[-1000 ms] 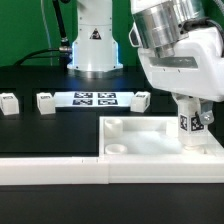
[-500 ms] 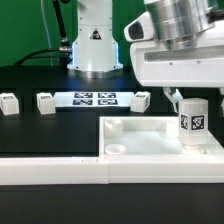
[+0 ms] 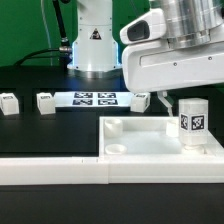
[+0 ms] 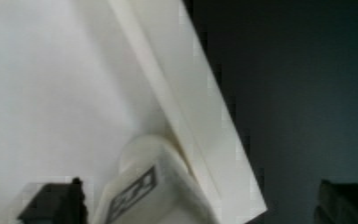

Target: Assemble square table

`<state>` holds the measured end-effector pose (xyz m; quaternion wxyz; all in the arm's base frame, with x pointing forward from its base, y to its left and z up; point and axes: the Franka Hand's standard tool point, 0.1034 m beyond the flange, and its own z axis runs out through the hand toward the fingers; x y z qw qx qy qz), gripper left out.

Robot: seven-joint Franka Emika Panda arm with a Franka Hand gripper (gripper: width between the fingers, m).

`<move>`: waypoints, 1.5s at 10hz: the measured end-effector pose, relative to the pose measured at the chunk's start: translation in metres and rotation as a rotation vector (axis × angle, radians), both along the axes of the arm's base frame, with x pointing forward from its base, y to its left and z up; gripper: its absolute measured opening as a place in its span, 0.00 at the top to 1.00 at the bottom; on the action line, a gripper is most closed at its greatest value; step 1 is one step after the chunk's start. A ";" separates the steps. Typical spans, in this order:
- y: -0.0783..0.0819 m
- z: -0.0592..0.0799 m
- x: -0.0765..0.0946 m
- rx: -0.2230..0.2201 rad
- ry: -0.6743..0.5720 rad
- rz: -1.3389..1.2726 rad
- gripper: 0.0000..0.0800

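Wrist view: gripper [image 4: 202, 200] spread wide, holding nothing; dark fingertips [image 4: 51, 200] stand clear on either side of the leg [image 4: 137, 175].
Both views: leg upright in the square table top [image 3: 140, 130], toward the exterior view's right.
Elsewhere: loose legs [image 3: 45, 101] beside the marker board [image 3: 97, 99].

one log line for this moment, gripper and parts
gripper: open, empty, above leg | leg: upright at corner of square table top, ungripped | loose legs: three in row with marker board
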<state>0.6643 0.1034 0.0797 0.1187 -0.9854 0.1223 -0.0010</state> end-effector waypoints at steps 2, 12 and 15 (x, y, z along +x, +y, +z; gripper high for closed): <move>-0.003 0.000 0.010 -0.091 -0.124 0.318 0.19; -0.006 -0.004 0.014 -0.055 -0.034 -0.192 0.63; -0.009 -0.006 0.013 0.018 0.080 -0.691 0.63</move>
